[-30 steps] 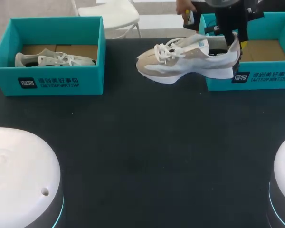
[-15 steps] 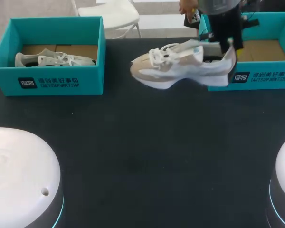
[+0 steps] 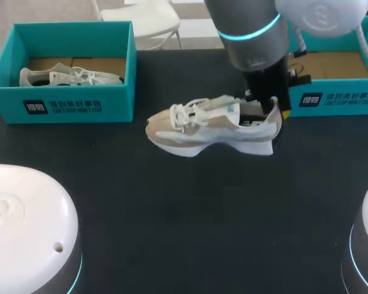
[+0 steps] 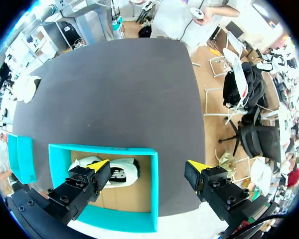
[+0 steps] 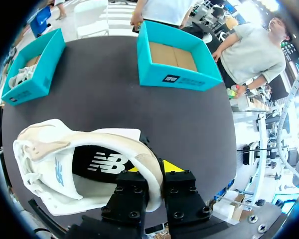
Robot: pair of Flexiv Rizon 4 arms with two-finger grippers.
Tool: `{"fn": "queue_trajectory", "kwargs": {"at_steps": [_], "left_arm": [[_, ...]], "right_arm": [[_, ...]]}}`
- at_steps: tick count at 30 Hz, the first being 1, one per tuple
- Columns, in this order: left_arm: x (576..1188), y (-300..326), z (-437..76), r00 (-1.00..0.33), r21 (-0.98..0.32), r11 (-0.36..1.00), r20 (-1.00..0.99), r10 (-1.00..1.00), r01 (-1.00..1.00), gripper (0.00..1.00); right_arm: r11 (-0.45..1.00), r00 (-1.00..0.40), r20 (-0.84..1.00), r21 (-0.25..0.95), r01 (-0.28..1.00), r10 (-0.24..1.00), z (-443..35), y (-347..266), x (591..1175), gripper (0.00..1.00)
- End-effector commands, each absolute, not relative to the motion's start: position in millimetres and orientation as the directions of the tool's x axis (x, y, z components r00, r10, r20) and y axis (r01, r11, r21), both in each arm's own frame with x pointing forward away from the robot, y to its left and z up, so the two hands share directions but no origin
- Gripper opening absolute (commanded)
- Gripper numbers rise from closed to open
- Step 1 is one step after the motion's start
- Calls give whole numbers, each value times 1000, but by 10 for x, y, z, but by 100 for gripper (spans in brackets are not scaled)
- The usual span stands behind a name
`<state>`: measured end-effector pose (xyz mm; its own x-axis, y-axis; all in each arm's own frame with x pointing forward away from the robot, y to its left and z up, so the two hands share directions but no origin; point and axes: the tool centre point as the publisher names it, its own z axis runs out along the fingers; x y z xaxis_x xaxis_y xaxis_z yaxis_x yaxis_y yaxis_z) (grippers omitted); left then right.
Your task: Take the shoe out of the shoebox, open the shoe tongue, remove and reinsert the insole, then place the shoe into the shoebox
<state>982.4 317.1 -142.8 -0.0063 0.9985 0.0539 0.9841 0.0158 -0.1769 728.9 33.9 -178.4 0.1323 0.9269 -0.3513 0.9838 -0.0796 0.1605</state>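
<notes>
Here: the shoe out of its box, held by the heel

The shoe (image 3: 211, 125) hangs in the air, toe pointing away from the empty shoebox; its sole is clear of the table (image 3: 184, 208). The right gripper (image 3: 275, 110) pinches the heel collar, one finger inside and one outside. The shoe is judged light, with a stiff sole and a soft upper: the padded collar offers a firm hold, while tongue and laces would yield. The left gripper (image 4: 149, 172), fingers spread and empty, hangs well apart from that shoebox, above a second shoebox (image 4: 104, 148) holding another shoe (image 4: 120, 175).
</notes>
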Motion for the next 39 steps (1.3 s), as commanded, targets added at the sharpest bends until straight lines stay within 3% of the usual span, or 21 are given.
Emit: {"fn": "queue_trajectory", "kwargs": {"at_steps": [1, 11, 22, 39], "left_arm": [[9818, 3177, -1422, -5, -176, 15, 56, 998, 984, 100], [9818, 3177, -1422, -5, -176, 15, 56, 998, 984, 100], [9818, 3177, -1422, -5, -176, 15, 56, 998, 984, 100], [9818, 3177, -1422, -5, -176, 15, 56, 998, 984, 100]], "right_arm": [[-77, 129, -327, 167, 983, 936, -2103, 310, 7301, 0], [-8, 47, -330, 118, 993, 943, -2660, 320, 7281, 0], [-41, 75, -314, 115, 993, 946, -3137, 335, 7200, 0], [0, 33, -294, 110, 994, 955, -3472, 381, 7309, 0]]}}
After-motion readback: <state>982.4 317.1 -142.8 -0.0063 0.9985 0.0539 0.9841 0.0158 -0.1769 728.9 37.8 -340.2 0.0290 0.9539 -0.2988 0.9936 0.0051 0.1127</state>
